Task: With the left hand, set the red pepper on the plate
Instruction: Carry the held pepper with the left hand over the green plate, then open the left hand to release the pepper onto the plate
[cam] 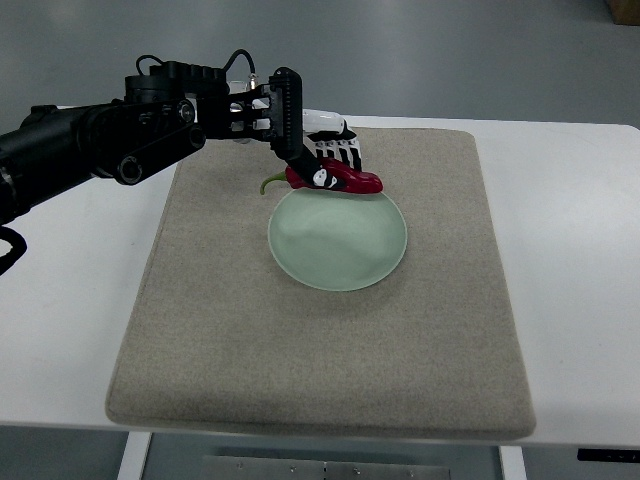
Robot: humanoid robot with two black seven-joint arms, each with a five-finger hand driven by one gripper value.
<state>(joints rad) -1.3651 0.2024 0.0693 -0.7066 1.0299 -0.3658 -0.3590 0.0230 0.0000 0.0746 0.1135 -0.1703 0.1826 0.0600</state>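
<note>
Fingers (335, 150) of the left hand (320, 160) are curled around the red pepper (345, 181), clamped on its thick end near the stem; the white and black digits wrap over the top of the fruit, while the dark forearm (90, 140) reaches in from the upper left of the frame. The pepper hangs roughly level, its pointed tip aimed toward the right and its green stem (270, 184) curling out to the left below the wrist. It sits at the upper rim of the pale green plate (338, 240), overlapping that edge; whether it already touches the rim or hovers just above cannot be told from this steep angle.

Judging by its glossy skin, the pepper is probably light and smooth, so it may slip or roll within a loose hold. If it is real it would be hollow and give under a hard squeeze; if it is a plastic model it would be stiff. Either way, the broad shoulder beside the stem looks the best place to hold, since the tapering tip offers little surface.

The plate rests in the middle of a beige mat (200, 380), which covers most of the white table (570, 300). No right hand shows anywhere in view.
</note>
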